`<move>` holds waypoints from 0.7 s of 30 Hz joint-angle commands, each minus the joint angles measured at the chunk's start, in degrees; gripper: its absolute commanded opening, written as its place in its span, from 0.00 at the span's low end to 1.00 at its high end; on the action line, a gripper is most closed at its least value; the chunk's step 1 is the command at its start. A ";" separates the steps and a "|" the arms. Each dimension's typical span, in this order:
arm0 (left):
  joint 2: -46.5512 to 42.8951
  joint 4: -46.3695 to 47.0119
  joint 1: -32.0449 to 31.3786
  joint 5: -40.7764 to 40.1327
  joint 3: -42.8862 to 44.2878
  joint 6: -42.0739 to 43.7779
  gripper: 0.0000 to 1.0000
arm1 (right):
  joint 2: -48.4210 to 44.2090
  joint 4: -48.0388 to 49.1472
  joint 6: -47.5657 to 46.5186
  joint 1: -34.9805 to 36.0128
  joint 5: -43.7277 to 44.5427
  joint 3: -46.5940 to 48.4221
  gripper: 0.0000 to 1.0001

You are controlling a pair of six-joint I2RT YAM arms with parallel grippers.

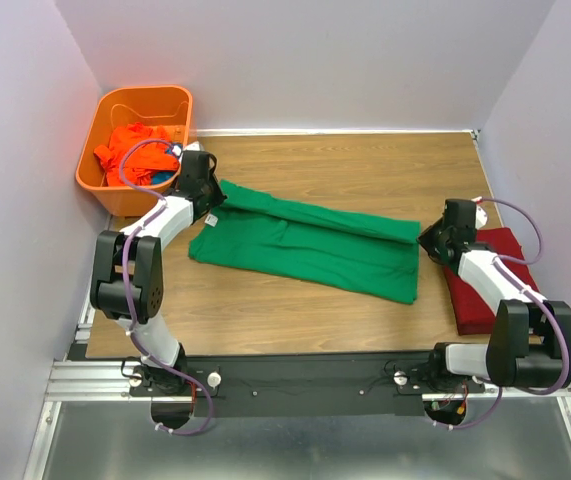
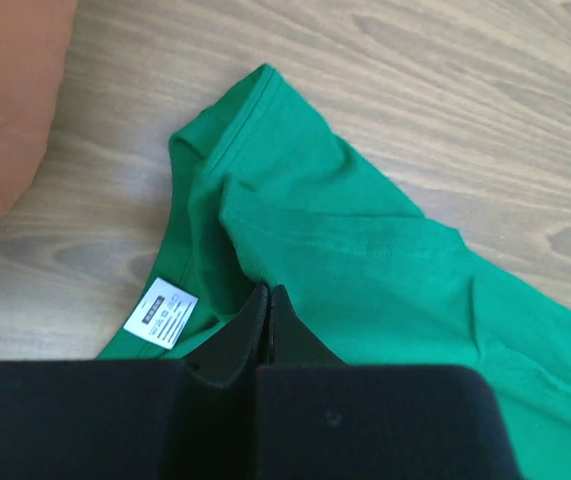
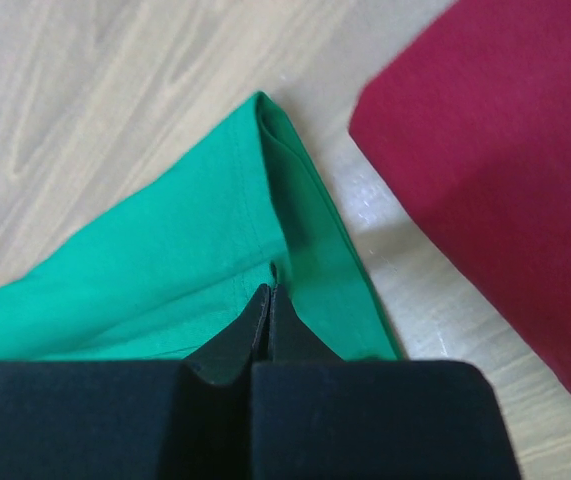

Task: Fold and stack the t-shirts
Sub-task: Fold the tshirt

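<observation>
**A:** Where's the bright green cloth t-shirt [image 1: 305, 248]?
**B:** Mid-tabletop [image 1: 365, 160]. It's a long band folded lengthwise, slanting from far left to near right. Soft knit, a few creases, stitched hems at the ends.
**A:** Pincers?
**B:** Left pincer [image 2: 268, 297]: fingers together, pinching a raised fold at the shirt's left end. Right pincer [image 3: 269, 296]: fingers together on the cloth near the right-end corner.
**A:** Any label?
**B:** Small white rectangular tag [image 2: 161, 313] at the left end. Dark print, too small to read.
**A:** The rest?
**B:** Dark red cloth t-shirt [image 3: 485, 140], folded into a flat rectangle, just right of the green one with a strip of bare wood between. Crumpled orange cloth t-shirt [image 1: 130, 145] sits in the rigid orange plastic basket [image 1: 145, 92] at the far-left corner. The tabletop is pale wood grain.
</observation>
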 commanded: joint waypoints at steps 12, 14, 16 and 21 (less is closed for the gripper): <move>-4.10 1.00 -0.19 0.30 -3.13 -1.24 0.00 | -4.18 -3.80 -0.33 -0.62 -0.64 -1.99 0.01; -4.19 0.83 -0.19 0.38 -2.69 -0.98 0.00 | -4.80 -4.51 -0.50 -0.62 -0.38 -1.46 0.01; -4.01 0.65 -0.19 0.47 -2.60 -0.98 0.00 | -5.07 -4.86 -0.51 -0.53 -0.38 -1.46 0.01; -4.01 0.83 -0.19 1.00 -3.92 -1.50 0.00 | -7.17 -5.48 0.02 -0.53 -0.20 -3.56 0.01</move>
